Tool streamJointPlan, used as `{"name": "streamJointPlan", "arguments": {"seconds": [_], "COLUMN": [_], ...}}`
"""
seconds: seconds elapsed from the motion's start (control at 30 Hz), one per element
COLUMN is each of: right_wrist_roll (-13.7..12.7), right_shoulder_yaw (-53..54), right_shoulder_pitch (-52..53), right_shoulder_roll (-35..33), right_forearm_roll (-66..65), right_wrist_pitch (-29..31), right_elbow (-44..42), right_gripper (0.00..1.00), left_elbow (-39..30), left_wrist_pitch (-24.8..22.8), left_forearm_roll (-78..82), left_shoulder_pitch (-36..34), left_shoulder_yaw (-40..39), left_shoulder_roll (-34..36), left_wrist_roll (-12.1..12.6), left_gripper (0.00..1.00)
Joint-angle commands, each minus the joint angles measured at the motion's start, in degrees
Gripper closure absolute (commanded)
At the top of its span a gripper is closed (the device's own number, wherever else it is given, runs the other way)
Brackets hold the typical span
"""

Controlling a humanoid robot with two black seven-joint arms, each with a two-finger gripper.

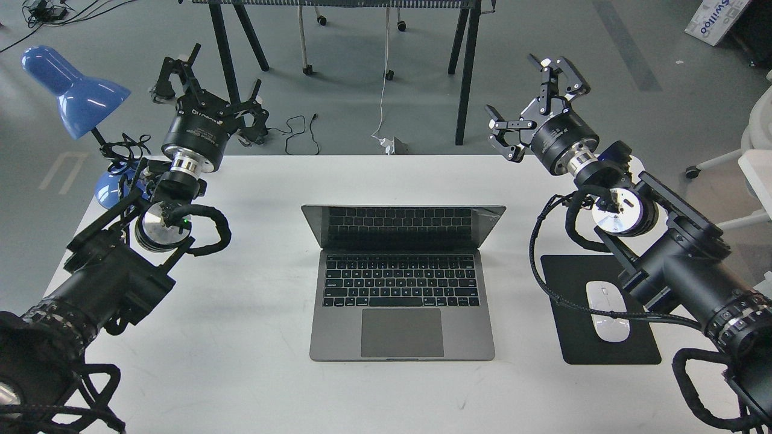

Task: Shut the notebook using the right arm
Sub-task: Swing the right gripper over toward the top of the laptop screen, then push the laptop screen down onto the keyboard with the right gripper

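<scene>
A: Start with the biggest thing. What carries everything?

B: A white table (241,361) fills most of the view. Beyond its far edge is grey floor, with the black legs of another table (464,72) and a white cable (383,78) running down to a small adapter.

A: And the arms?

B: Both are raised over the table's far corners. The left arm (108,277) comes in low on the left, and its left gripper (208,96) is up past the far edge with fingers spread apart, holding nothing. The right arm (681,265) comes in from the right, and its bulk hangs above the mouse pad.

A: The right gripper?

B: The right gripper (537,102) has its fingers splayed wide, with nothing between them. It is up and to the right of the laptop, well apart from it.

A: Where is the notebook?

B: The notebook (401,301) lies at the centre of the table, lid up and leaning back, screen dark, keyboard and trackpad facing the robot. Nothing lies between its lid and the right gripper.

A: Smaller things?

B: A blue desk lamp (75,90) stands at the far left corner, behind the left arm. A black mouse pad (579,349) lies right of the notebook, with a white mouse (608,319) on it, partly under the right arm's cable.
</scene>
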Motion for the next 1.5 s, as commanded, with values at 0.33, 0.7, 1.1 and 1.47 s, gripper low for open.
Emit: {"name": "streamJointPlan", "arguments": {"seconds": [0.33,0.7,1.1,1.47], "right_wrist_roll": [-0.8,-0.9,-0.2,-0.7], "right_shoulder_yaw": [-10.2,-16.6,-23.6,-28.1], "right_shoulder_pitch": [-5.2,-5.7,-7.7,-8.7], "right_shoulder_roll": [-7.7,-9.8,-9.7,-9.9], "right_forearm_roll": [-0.1,-3.0,-10.4,-12.1], "right_wrist_pitch": [0.3,0.9,1.0,0.2], "right_elbow": [16.2,18.6,19.0,18.8], "right_gripper": [0.00,0.00,0.00,0.00], "left_elbow": [0.0,0.0,0.0,0.0], "left_wrist_pitch": [0.0,0.0,0.0,0.0], "left_forearm_roll": [0.1,0.1,0.1,0.1], "left_shoulder_pitch": [0.0,0.0,0.0,0.0], "left_shoulder_yaw": [0.0,0.0,0.0,0.0], "left_shoulder_roll": [0.0,0.0,0.0,0.0], "left_wrist_roll": [0.1,0.1,0.1,0.1], "left_gripper": [0.00,0.00,0.00,0.00]}}
